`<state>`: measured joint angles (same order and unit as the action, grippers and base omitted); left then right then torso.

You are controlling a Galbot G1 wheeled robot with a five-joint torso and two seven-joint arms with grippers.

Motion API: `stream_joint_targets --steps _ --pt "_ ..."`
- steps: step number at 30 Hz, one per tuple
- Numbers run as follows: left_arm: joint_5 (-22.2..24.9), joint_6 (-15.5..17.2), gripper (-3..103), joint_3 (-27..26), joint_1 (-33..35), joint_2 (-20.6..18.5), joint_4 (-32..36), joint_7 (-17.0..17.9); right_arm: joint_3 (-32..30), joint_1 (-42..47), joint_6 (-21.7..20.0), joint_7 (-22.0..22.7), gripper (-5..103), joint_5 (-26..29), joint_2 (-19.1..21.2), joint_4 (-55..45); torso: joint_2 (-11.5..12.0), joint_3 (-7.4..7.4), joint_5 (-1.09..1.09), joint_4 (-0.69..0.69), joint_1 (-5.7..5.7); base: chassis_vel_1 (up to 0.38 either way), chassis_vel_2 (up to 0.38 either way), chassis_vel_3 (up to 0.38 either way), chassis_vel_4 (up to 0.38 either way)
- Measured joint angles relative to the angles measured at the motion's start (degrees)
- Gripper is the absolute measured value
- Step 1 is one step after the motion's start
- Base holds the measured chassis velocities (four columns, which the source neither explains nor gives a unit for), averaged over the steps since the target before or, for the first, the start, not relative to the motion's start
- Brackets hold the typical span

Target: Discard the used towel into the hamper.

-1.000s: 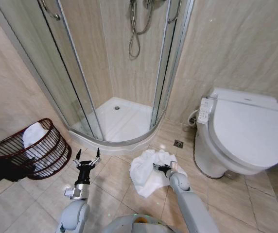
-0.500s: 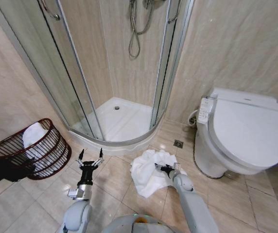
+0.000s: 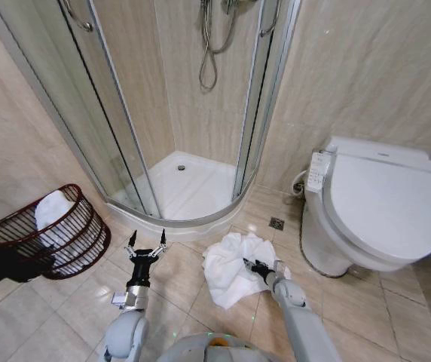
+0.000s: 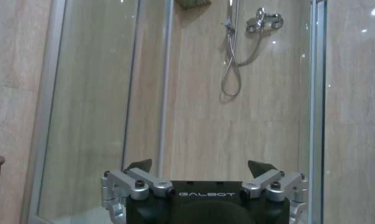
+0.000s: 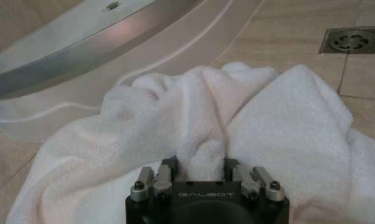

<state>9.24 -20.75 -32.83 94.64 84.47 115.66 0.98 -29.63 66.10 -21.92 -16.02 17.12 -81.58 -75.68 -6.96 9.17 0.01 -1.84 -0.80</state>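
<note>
Towel (image 3: pixel 234 270), white and crumpled, lies on the floor tiles, a fold between the right gripper's closing fingers. Left gripper (image 3: pixel 146 244) hangs spread wide and empty near the hamper (image 3: pixel 72 230).

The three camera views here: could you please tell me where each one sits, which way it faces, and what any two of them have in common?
Head view: high on the robot, looking down at the floor; both arms show, left gripper open, the hamper on the left.
Left wrist view: behind the left gripper, facing the shower wall and shower hose.
Right wrist view: behind the right gripper, closing around a fold of the towel on the floor.
Shared: head and right wrist views show the towel and floor drain.
</note>
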Motion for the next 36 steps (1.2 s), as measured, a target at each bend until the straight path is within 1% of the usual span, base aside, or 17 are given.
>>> stream_joint_targets --steps 2,3,4,5,7,8,11,16,20,21,22,26,27,30,31,34,36 --pt "-0.14 0.16 100 0.36 0.04 -0.01 0.00 0.02 -0.06 0.19 0.36 0.01 42 -0.02 0.00 0.00 0.00 0.00 -0.01 0.00 0.00 0.000 0.000 0.000 0.000" --pt "-0.14 0.16 100 0.36 0.04 -0.01 0.00 0.02 -0.06 0.19 0.36 0.01 42 -0.02 0.00 0.00 0.00 0.00 -0.01 0.00 0.00 0.000 0.000 0.000 0.000" --pt "-0.38 0.42 100 0.68 0.05 -0.02 0.01 0.02 -0.06 0.24 0.53 0.22 30 -0.03 -0.04 -0.01 0.00 0.00 0.00 0.00 0.00 0.000 0.000 0.000 0.000" --pt "-0.47 0.62 100 0.85 0.06 -0.04 0.10 0.03 -0.06 0.24 0.61 0.60 30 -0.03 -0.11 -0.01 0.00 0.00 -0.01 0.00 0.00 0.000 0.000 0.000 0.000" --pt "-0.58 1.12 100 1.13 0.02 -0.11 0.46 0.03 0.02 0.11 1.26 1.54 20 0.02 -0.34 0.19 0.00 0.00 0.00 0.00 0.00 0.000 0.000 0.000 0.000" --pt "-0.58 1.12 100 1.13 0.02 -0.11 0.46 0.03 0.02 0.11 1.26 1.54 20 0.02 -0.34 0.19 0.00 0.00 0.00 0.00 0.00 0.000 0.000 0.000 0.000" --pt "-0.84 1.88 100 1.33 -0.31 -0.23 1.04 0.03 -0.11 -0.34 2.61 2.00 10 -0.12 -0.84 0.77 0.00 0.00 0.00 0.00 0.00 0.000 0.000 0.000 0.000" --pt "-0.89 2.47 100 1.51 -0.47 -0.37 1.56 0.03 -0.53 -0.21 3.09 2.55 9 0.13 -0.89 -0.18 0.00 0.00 0.00 0.00 0.00 0.000 0.000 0.000 0.000" --pt "-0.90 2.70 100 1.66 -0.44 -0.46 1.85 0.05 -1.18 1.48 5.32 3.54 9 -0.37 -0.76 -3.98 0.00 0.00 0.00 0.00 0.00 0.000 0.000 0.000 0.000" --pt "-0.91 2.70 100 1.76 -0.36 -0.43 1.86 0.06 -1.44 2.31 7.17 3.99 9 -1.63 -0.76 -5.56 0.00 0.00 0.00 0.00 0.00 0.000 0.000 0.000 0.000" --pt "-0.91 2.70 100 1.76 -0.36 -0.43 1.86 0.06 -1.44 2.31 7.17 3.99 9 -1.63 -0.76 -5.56 0.00 0.00 0.00 0.00 0.00 0.000 0.000 0.000 0.000" --pt "-1.15 2.17 100 2.52 0.27 0.09 2.03 0.24 -2.76 5.88 15.31 5.66 9 -11.41 -0.72 -13.14 0.00 0.00 0.00 0.01 0.00 0.000 0.000 0.000 0.000" --pt "-1.15 2.17 100 2.52 0.27 0.09 2.03 0.24 -2.76 5.88 15.31 5.66 9 -11.41 -0.72 -13.14 0.00 0.00 0.00 0.01 0.00 0.000 0.000 0.000 0.000" --pt "-1.27 1.57 100 2.99 0.93 0.41 2.41 0.53 -3.48 8.21 18.06 6.47 9 -15.06 0.00 -20.23 0.00 0.00 -0.02 0.01 0.00 0.000 0.000 0.000 0.000" --pt "-1.27 1.57 100 2.99 0.93 0.41 2.41 0.53 -3.48 8.21 18.06 6.47 9 -15.06 0.00 -20.23 0.00 0.00 -0.02 0.01 0.00 0.000 0.000 0.000 0.000" --pt "-1.21 1.21 100 2.95 1.68 0.46 2.99 0.94 -4.23 10.42 18.30 8.14 9 -15.81 1.44 -29.80 0.00 0.00 0.00 0.00 0.00 0.000 0.000 0.000 0.000" --pt "-1.15 1.14 100 2.82 1.83 0.45 3.16 0.98 -4.45 10.86 18.08 8.60 9 -15.53 1.90 -32.10 0.00 0.00 -0.01 0.00 0.00 0.000 0.000 0.000 0.000"
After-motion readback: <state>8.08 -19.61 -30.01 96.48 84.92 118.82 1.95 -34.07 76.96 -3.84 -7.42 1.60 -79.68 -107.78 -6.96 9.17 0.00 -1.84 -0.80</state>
